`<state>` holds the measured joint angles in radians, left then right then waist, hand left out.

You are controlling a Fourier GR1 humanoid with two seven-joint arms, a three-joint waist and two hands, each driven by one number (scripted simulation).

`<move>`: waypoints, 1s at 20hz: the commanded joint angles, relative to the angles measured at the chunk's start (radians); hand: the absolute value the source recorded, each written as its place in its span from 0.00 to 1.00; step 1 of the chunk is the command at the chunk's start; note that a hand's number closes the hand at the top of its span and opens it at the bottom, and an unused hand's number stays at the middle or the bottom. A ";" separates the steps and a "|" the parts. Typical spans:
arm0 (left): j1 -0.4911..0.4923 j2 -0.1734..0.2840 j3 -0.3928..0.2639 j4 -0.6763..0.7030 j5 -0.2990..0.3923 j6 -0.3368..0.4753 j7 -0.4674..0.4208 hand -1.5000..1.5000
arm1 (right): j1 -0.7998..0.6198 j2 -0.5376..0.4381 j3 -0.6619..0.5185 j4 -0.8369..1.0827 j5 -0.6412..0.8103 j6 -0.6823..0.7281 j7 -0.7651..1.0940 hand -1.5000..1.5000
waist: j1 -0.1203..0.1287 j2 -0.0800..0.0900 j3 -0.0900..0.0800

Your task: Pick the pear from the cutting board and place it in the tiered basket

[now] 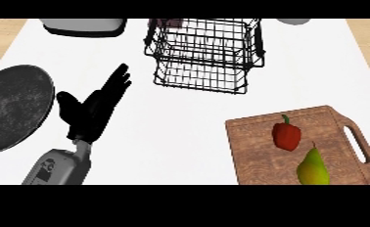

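Two things lie on the wooden cutting board (253,147) at lower right, the pear (313,168) just below a red pepper (287,135), while the left hand (94,108), fingers straight and released, hovers between a dark pan (22,104) and the wire tiered basket (204,55).

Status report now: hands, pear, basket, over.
Left hand open, holding nothing; right hand not in view. Pear on cutting board, beside red pepper. Tiered basket beyond, nothing between.

Dark markings on the left forearm (59,166), near the counter's (180,123) lower-left edge, are too small to read; no other text, label or number appears.
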<state>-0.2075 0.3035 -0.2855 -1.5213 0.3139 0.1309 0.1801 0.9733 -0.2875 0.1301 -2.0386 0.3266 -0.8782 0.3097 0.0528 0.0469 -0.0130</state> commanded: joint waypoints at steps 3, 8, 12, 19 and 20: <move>-0.051 -0.013 -0.015 0.014 -0.012 -0.009 0.015 0.50 | -0.011 -0.041 0.016 -0.165 0.142 0.079 0.318 0.00 | 0.043 0.006 0.001; -0.050 -0.020 -0.022 0.033 -0.001 -0.035 0.011 0.50 | -0.023 -0.060 -0.011 -0.196 0.258 0.196 0.578 0.00 | 0.056 0.009 0.001; -0.065 -0.035 -0.022 0.050 -0.016 -0.016 0.012 0.50 | -0.102 -0.062 0.015 -0.204 0.362 0.331 0.781 0.00 | 0.051 -0.002 0.004; -0.038 -0.044 -0.012 0.072 -0.014 -0.025 -0.016 0.50 | -0.341 0.028 0.086 -0.216 0.529 0.531 1.061 0.00 | 0.030 -0.021 0.007; -0.057 -0.022 0.000 0.043 -0.001 -0.031 0.029 0.50 | -0.412 0.048 0.072 -0.154 0.544 0.540 1.071 0.00 | 0.043 -0.022 0.009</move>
<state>-0.2630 0.2673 -0.2985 -1.4637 0.3044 0.1074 0.1896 0.7100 -0.2896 0.1769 -2.2345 0.7904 -0.4396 1.1452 0.0935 0.0328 -0.0072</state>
